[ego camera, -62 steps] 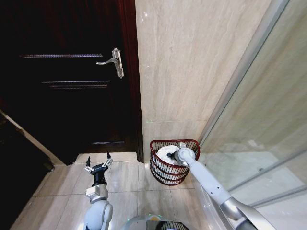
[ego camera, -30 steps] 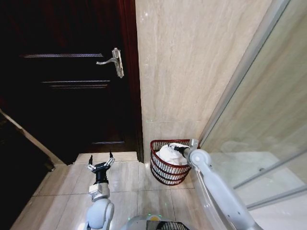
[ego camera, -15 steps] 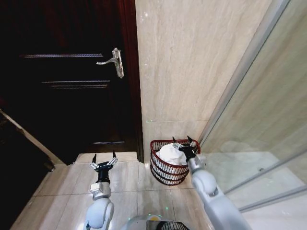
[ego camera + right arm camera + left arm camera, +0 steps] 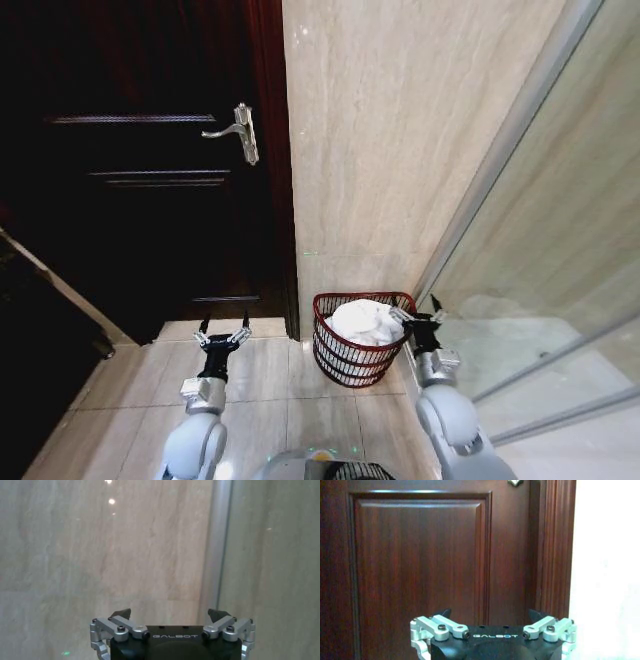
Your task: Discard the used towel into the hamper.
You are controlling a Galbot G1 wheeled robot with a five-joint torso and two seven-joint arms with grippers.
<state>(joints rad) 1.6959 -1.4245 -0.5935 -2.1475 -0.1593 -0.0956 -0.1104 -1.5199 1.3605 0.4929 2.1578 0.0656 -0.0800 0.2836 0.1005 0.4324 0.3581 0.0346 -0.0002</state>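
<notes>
A home bathroom, by the look of it: beige stone-look tiles cover the wall [image 4: 400, 130] and the floor [image 4: 260, 400], a dark wooden panelled door [image 4: 150, 180] with a silver lever handle [image 4: 238, 128] stands on the left, and a glass partition with a metal frame [image 4: 520, 130] runs along the right like a shower screen. A small woven hamper [image 4: 350, 355] holding a white towel [image 4: 365, 322] sits in the corner

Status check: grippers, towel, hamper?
Both grippers open and empty: right gripper beside the hamper, left gripper facing the door. Towel in hamper. Nothing obstructing.
</notes>
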